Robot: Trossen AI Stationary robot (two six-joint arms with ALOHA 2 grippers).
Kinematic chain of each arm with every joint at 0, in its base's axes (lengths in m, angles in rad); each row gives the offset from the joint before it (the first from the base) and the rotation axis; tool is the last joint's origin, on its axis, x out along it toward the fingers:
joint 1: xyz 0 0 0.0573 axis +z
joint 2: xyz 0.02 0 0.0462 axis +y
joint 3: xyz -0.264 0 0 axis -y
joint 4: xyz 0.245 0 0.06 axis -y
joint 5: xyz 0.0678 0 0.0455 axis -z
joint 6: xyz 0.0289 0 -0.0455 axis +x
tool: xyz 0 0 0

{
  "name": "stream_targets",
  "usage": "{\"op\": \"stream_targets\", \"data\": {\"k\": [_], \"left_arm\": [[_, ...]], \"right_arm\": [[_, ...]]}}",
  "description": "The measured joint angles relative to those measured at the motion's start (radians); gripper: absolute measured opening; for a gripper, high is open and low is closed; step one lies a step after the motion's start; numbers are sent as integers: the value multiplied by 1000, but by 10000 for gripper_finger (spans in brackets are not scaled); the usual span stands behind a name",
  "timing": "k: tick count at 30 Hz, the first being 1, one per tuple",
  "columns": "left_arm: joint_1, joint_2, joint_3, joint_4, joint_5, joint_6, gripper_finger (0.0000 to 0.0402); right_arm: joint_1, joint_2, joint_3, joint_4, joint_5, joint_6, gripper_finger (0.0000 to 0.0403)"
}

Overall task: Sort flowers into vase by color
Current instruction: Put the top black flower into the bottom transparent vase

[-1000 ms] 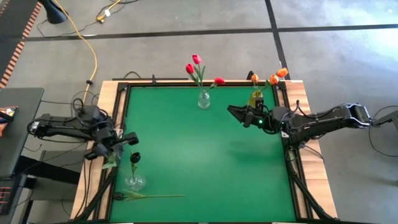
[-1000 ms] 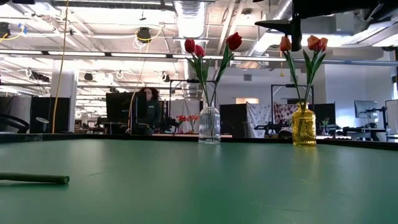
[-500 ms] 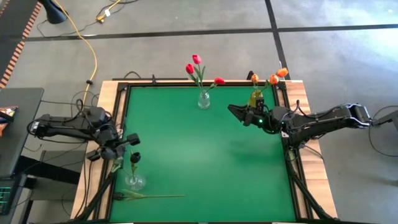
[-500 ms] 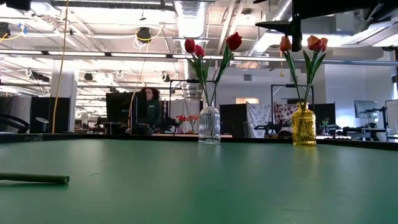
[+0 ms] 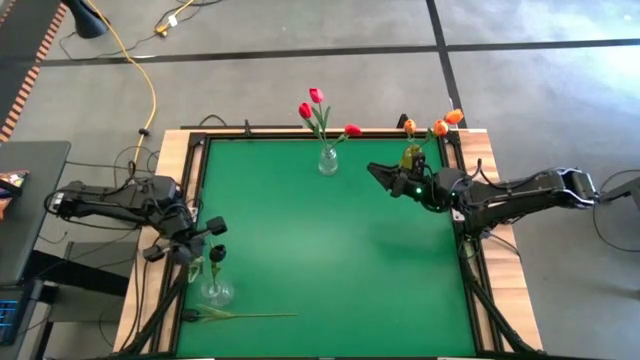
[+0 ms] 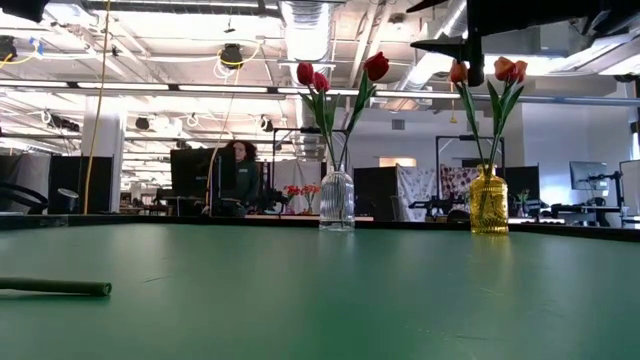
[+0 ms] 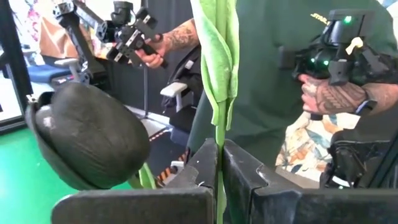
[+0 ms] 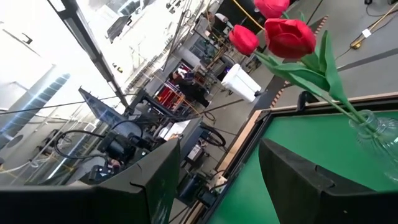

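Holding: the left gripper (image 5: 190, 243) is pinched onto the thin green stem of a dark tulip (image 7: 93, 134), its fingers (image 7: 202, 165) nearly touching with only the stem between them.
Dark tulip, place: in the high view it is up at the left gripper, just left of another dark tulip standing in a clear vase (image 5: 216, 292) at the mat's near-left corner.
Handling: likely very light and springy; the stem should bend and swing under the bud, and the leaf (image 7: 217, 56) is floppy cloth. Thin plastic may slip or twist in the grip.
Where to hold: low on the stem, clear of the leaf, so the bud stays upright and the foot can be steered into the vase mouth.
Lying flower: one more stem (image 5: 240, 315) rests flat on the mat (image 5: 330, 260) just beside that vase; bud colour I cannot tell.
Red tulips: three (image 5: 318, 108) stand in a clear ribbed vase (image 6: 336, 200) at the far edge.
Orange tulips: three (image 5: 435, 124) stand in a yellow vase (image 6: 489, 202) at the far right.
Right gripper: (image 5: 378, 176) hovers near the yellow vase, fingers wide apart, empty.
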Motion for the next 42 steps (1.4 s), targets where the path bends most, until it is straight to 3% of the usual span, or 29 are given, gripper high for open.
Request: {"op": "stream_targets", "data": {"k": [11,30,42], "left_arm": [[-17,0,0,0,-32,-34,0],[-167,0,0,-93,-228,36,0],[-167,0,0,-93,-256,-66,2]], "right_arm": [[-11,0,0,-1,-1,0,245],[-11,0,0,-2,-1,-2,245],[-11,0,0,-1,-1,0,245]]}}
